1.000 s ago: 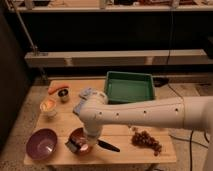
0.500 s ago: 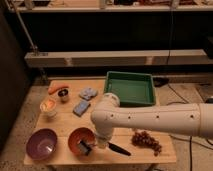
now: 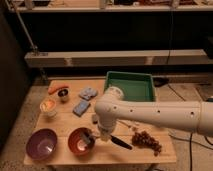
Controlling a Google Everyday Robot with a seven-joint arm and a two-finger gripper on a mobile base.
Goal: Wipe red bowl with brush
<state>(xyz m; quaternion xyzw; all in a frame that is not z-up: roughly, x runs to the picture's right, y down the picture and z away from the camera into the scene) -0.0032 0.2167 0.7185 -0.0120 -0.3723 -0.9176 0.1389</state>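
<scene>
Gripper [image 3: 98,136] hangs off the white arm just at the 3 o'clock rim of the red bowl [image 3: 79,140], which sits on the wooden table [image 3: 65,120] w/ the purple bowl [image 3: 41,143] at its 9 o'clock. Brush [image 3: 89,139] head is down inside the bowl, black handle sticking out toward 4 o'clock; can't tell how wide the jaws stand or if they grip it. Risk, imo: bowl's loose, so a hard sideways stroke could shove it into the purple bowl, or the brush could twist out.
</scene>
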